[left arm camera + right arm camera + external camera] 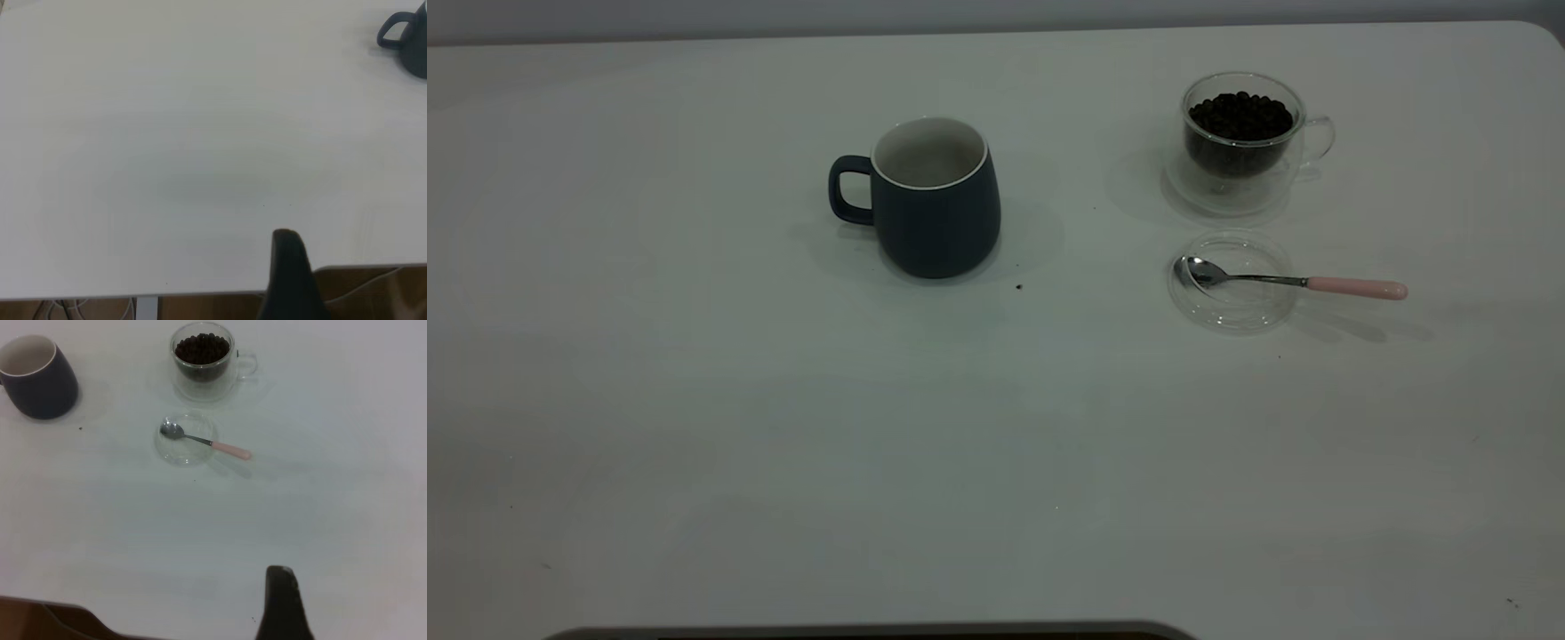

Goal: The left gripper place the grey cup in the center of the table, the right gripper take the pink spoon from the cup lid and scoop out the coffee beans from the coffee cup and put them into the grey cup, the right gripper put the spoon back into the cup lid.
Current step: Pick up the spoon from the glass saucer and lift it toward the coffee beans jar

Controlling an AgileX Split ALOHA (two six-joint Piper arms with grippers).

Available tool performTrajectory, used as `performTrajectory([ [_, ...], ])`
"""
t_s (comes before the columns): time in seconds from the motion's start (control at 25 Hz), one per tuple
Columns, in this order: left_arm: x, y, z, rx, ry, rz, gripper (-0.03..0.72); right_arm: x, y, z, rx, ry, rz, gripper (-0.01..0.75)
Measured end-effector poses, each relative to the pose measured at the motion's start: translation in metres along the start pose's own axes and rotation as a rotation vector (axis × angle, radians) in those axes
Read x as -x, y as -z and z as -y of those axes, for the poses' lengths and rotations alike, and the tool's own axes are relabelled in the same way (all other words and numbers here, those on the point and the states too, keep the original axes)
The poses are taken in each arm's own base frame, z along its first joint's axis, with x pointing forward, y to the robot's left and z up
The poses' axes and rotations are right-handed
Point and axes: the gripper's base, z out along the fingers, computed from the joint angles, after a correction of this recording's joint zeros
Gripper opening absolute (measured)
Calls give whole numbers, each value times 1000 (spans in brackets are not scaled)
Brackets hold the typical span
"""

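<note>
The grey cup (934, 200) stands upright near the middle of the table (694, 400), handle to the left, and I see no beans in its white inside. The coffee cup (1240, 169) stands at the back right, filled with coffee beans (1240, 116). In front of it the cup lid (1232, 311) lies flat. The pink spoon (1303, 283) rests with its bowl in the lid and its handle pointing right. Neither arm shows in the exterior view. My left gripper (285, 235) hangs over the table's near edge, far from the grey cup (413, 40). My right gripper (280, 572) is well short of the spoon (207, 442). Each shows as one dark tip but is open.
A tiny dark speck (1019, 286) lies just right of the grey cup's base. The table's near edge (200, 293) and the brown floor with cables show below the left gripper. A dark curved edge (871, 629) sits at the bottom of the exterior view.
</note>
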Motion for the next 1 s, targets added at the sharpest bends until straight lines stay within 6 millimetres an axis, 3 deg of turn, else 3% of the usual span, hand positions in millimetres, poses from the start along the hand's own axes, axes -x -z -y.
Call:
performTrajectory([
  [0.56, 0, 0, 0, 0, 3, 0, 569, 0, 0, -1, 15, -16, 4, 577],
  [0.72, 0, 0, 0, 0, 3, 0, 569, 8, 0, -5, 60, -50, 58, 559],
  [0.84, 0, 0, 0, 0, 3, 0, 569, 21, -9, -5, 70, -81, 71, 534],
  [1.0, 0, 0, 0, 0, 3, 0, 569, 44, -39, -1, 54, -115, -11, 528],
])
